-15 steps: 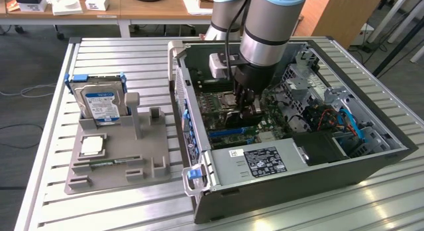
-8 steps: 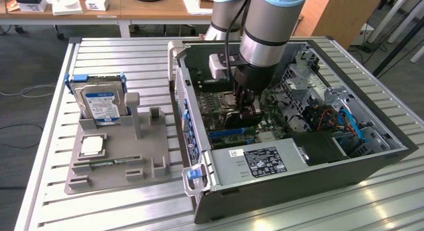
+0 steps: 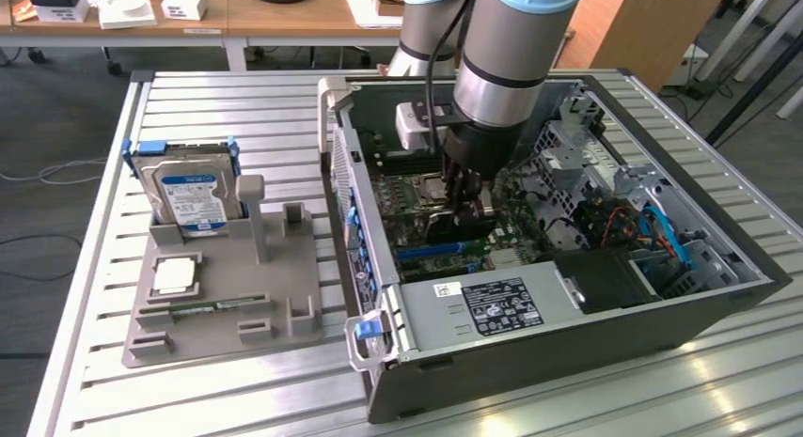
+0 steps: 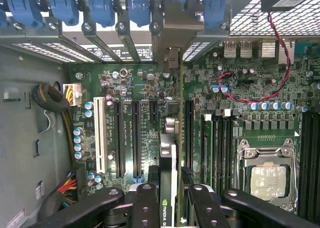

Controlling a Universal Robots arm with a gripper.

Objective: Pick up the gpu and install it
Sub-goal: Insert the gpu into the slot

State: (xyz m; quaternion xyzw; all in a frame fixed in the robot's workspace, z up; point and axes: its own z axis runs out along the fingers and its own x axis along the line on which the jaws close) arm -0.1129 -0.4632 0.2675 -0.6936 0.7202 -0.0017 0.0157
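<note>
Holding the gpu (image 4: 168,158) on edge in clenched jaws, we hovered it inside the computer case (image 3: 565,357) above the motherboard (image 4: 125,83); installing was underway, we judged, needing square alignment with a slot (image 4: 188,128).

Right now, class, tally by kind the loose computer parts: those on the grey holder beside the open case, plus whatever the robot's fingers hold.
Silver hard drive with blue-white label: 1
Square silver processor chip: 1
Narrow green memory stick: 1
Thin black gpu card, held between the fingers: 1
Total: 4
</note>
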